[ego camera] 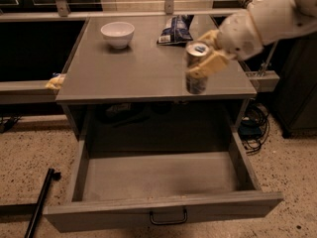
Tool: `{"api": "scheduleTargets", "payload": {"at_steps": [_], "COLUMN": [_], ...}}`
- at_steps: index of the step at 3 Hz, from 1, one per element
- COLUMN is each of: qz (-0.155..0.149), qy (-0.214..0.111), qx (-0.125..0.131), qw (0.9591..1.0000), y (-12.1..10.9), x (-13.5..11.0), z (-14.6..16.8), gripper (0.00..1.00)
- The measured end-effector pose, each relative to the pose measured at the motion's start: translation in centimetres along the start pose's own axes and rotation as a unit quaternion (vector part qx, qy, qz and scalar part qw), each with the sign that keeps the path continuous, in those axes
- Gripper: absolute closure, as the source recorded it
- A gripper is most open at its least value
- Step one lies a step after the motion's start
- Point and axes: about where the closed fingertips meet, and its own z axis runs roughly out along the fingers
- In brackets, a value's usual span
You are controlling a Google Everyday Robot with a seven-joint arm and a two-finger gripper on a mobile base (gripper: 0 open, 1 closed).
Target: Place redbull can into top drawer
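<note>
The redbull can (196, 66) is a slim silver-and-blue can with a shiny top. It is held upright just above the table's front right part. My gripper (208, 53) is shut on the can, with tan fingers (209, 66) on its right side. The top drawer (163, 182) is pulled wide open below the table, with a dark loop handle (168, 217) on its front panel. Its inside is bare.
A white bowl (117, 34) sits at the table's back left. A blue crinkled snack bag (175, 29) lies at the back centre. A black rod (40, 202) lies on the floor at left. Cables (252, 128) lie on the floor at right.
</note>
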Motion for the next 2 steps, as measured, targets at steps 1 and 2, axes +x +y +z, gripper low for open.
{"api": "scheduleTargets", "payload": {"at_steps": [1, 2], "qz": [0.011, 0.038], "qy": [-0.003, 0.004], "qx": [-0.024, -0.008], "qw": [0.9997, 0.9992], "y": [8.2, 9.7], "x": [0.9, 3.4], "z": [-3.9, -5.9], "gripper": [1.00, 1.00]}}
